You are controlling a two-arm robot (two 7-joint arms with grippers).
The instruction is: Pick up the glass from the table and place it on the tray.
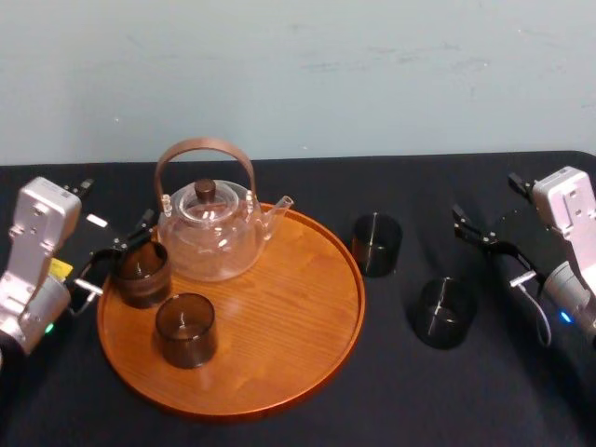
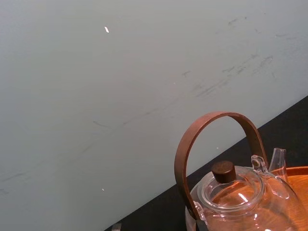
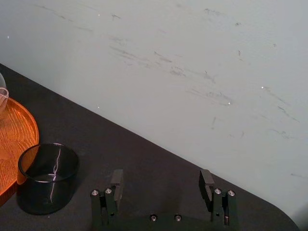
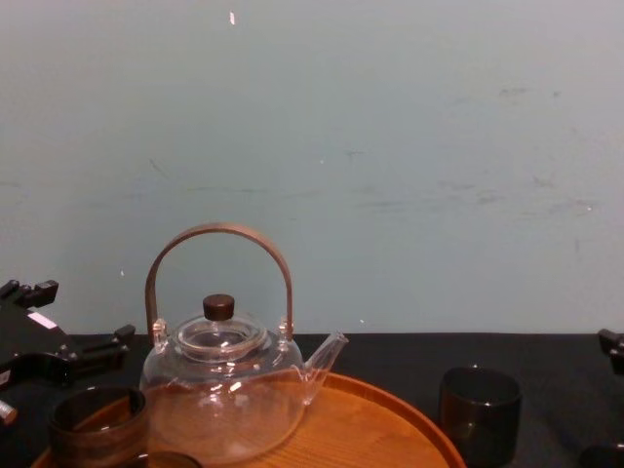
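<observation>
Two short, dark, smoky cylindrical glasses (image 1: pixel 444 312) on table (image 1: pixel 503 400), right of tray (image 1: pixel 298 317).

At the left gripper (image 1: pixel 119 253), a dark glass cup (image 1: pixel 142 273) sits on the round orange-brown wooden tray (image 1: pixel 298 312), clear glass teapot (image 1: pixel 209 233) just right, second dark cup (image 1: pixel 185 329) in front; near dark tumbler (image 1: pixel 444 312) and far dark tumbler (image 1: pixel 376 244) stand left of the right gripper (image 1: pixel 486 248)

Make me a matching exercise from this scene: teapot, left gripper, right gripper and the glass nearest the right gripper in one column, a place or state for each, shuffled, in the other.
1. teapot
2. left gripper
3. right gripper
4. glass nearest the right gripper

A. open, holding nothing
B. on the black table, off the tray
C. at the dark glass on the tray's left edge
D. at the tray's back

Pairs: 1-D, 2-C, 3-A, 4-B
</observation>
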